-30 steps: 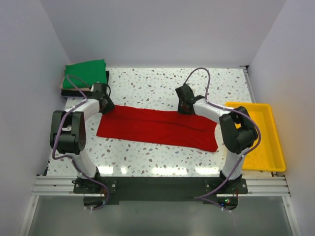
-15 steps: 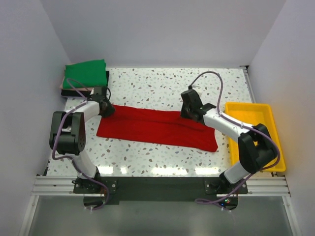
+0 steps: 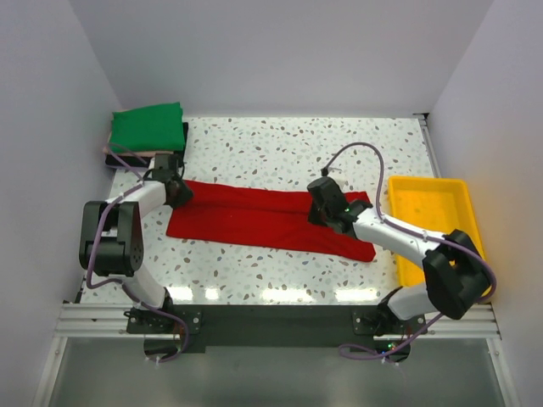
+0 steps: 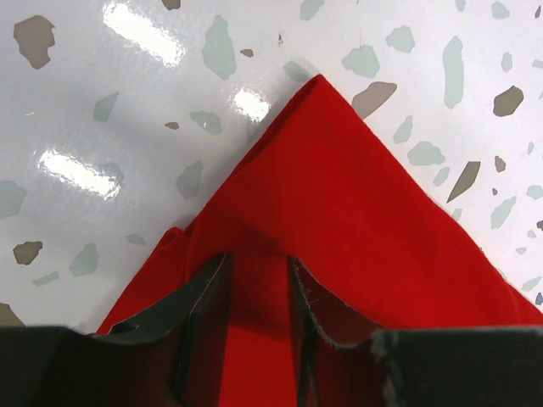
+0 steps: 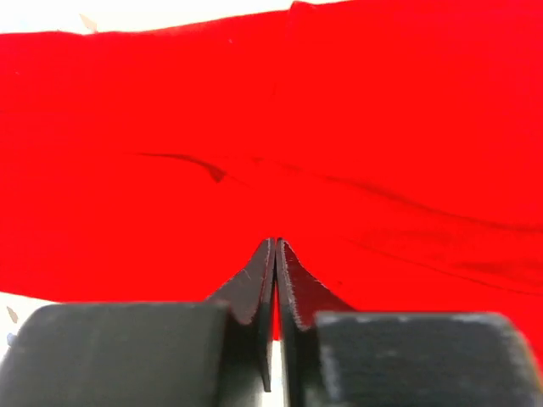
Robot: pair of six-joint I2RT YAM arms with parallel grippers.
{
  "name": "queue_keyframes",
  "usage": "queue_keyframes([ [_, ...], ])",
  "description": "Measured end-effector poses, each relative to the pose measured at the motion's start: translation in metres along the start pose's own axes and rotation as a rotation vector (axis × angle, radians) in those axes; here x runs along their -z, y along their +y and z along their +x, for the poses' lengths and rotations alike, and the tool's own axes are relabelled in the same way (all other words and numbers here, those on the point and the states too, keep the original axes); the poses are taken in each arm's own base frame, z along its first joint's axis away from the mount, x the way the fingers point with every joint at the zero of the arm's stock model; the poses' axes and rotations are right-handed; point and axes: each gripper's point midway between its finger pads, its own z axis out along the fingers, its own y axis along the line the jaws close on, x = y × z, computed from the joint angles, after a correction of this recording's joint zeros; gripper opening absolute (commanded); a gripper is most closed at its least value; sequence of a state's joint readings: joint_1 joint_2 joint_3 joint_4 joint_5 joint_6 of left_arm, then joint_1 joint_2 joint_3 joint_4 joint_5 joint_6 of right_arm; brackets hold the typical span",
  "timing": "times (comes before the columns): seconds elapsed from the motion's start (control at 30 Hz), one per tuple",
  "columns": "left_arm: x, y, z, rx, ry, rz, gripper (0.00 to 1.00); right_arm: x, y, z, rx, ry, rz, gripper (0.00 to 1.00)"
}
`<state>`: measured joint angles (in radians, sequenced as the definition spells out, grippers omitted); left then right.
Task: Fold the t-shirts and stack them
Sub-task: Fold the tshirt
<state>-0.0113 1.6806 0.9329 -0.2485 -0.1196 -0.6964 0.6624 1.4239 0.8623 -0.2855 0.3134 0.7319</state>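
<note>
A bright red t-shirt (image 3: pixel 254 222) lies folded into a long strip across the middle of the table. My left gripper (image 3: pixel 176 192) is at its far left corner. In the left wrist view the gripper (image 4: pixel 259 259) has its fingers apart, down on the red cloth (image 4: pixel 356 186), with cloth showing between them. My right gripper (image 3: pixel 320 210) is over the right part of the strip. In the right wrist view it (image 5: pixel 277 242) is shut and empty, just above the red cloth (image 5: pixel 339 127). A folded green t-shirt (image 3: pixel 148 127) tops a stack at the far left, with pink and black edges (image 3: pixel 119 155) under it.
A yellow plastic tray (image 3: pixel 441 242) stands at the right edge of the table. White walls close in the left, back and right sides. The speckled tabletop (image 3: pixel 271 148) shows beyond the red shirt.
My right arm has swung nearer, from the strip's far edge to over the cloth. My left gripper has shifted slightly nearer at the corner.
</note>
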Motion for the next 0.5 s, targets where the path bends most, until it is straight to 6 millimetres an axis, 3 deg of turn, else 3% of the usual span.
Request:
queue_keyframes([
  [0.03, 0.0, 0.0, 0.0, 0.002, 0.001, 0.002, 0.36, 0.0, 0.0, 0.002, 0.003, 0.0, 0.002, 0.16],
  [0.13, 0.0, 0.001, 0.001, 0.003, 0.006, 0.005, 0.36, 0.001, -0.002, -0.001, 0.013, -0.019, 0.023, 0.35],
  [0.2, 0.0, 0.0, 0.001, 0.003, 0.009, 0.009, 0.35, -0.001, -0.003, -0.013, 0.03, -0.042, 0.057, 0.41],
  [0.37, 0.001, -0.003, 0.002, 0.004, 0.015, 0.024, 0.35, -0.021, 0.018, -0.061, 0.05, -0.104, 0.102, 0.48],
  [0.47, 0.001, -0.004, 0.002, 0.004, 0.017, 0.032, 0.35, -0.042, 0.025, -0.077, 0.061, -0.109, 0.13, 0.48],
  [0.5, 0.001, -0.005, 0.003, 0.004, 0.019, 0.034, 0.35, -0.057, 0.026, -0.08, 0.074, -0.1, 0.156, 0.49],
])
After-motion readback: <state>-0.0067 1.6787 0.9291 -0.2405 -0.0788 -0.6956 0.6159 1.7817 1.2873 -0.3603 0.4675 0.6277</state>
